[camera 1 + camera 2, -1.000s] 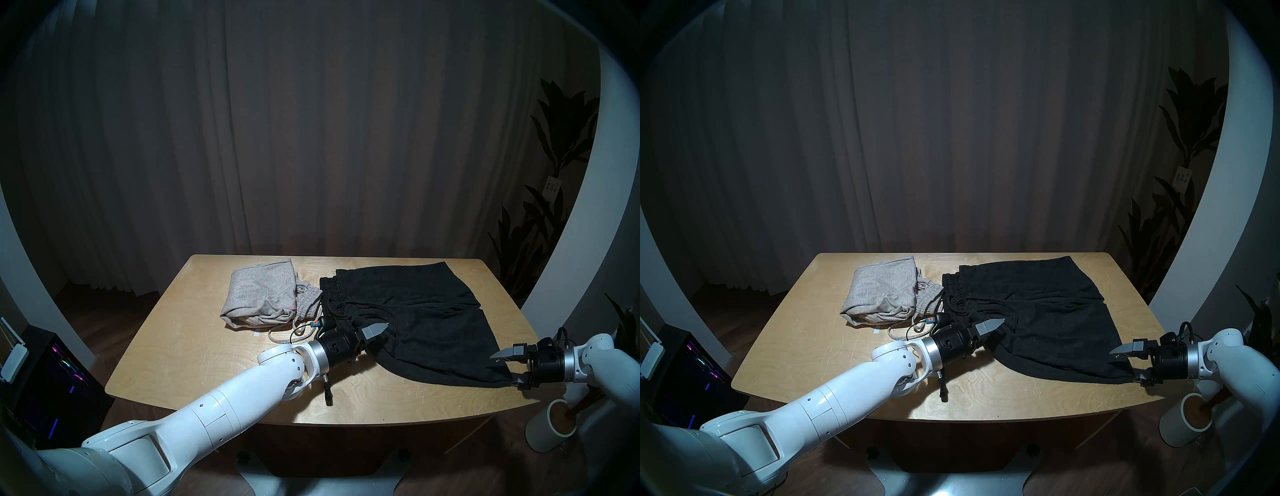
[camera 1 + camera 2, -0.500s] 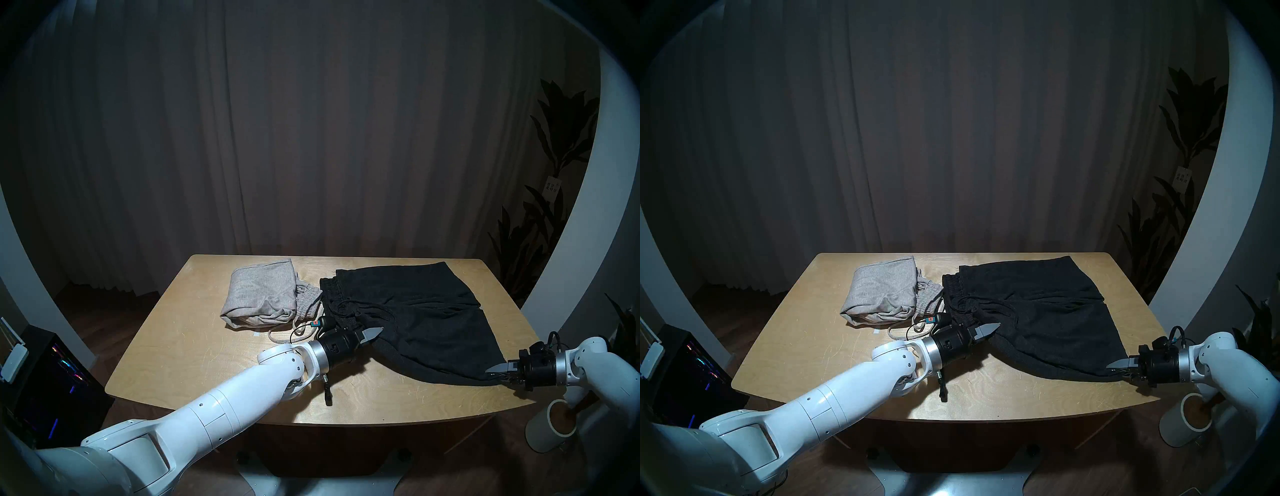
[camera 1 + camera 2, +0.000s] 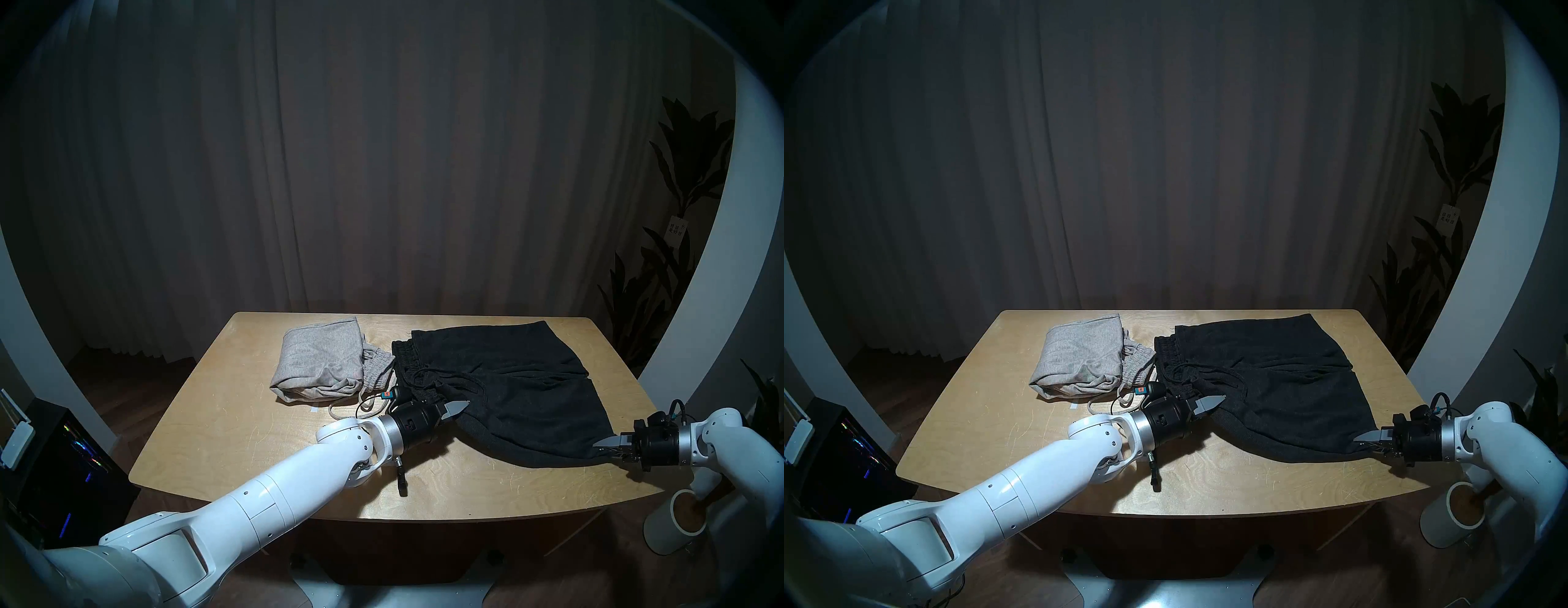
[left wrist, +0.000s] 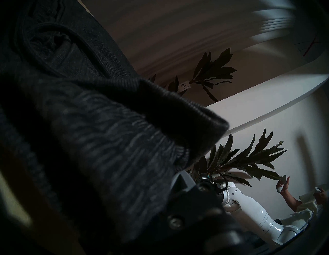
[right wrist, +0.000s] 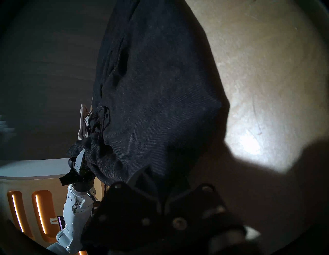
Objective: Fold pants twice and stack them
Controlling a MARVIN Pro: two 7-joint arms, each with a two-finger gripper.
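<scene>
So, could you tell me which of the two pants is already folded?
The grey pants, a compact bundle. The black pants lie spread out, gripped at both near corners.

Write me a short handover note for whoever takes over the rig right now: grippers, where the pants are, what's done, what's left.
Left gripper: shut on the near waistband corner of the black knit drawstring pants.
Right gripper: shut on their near hem corner.
Black pants: spread flat on the wooden table, right side, near edge slightly raised.
Light grey knit pants: folded, far left, cord trailing.
Done: grey folded.
Left: fold the black twice, then stack the two.
</scene>
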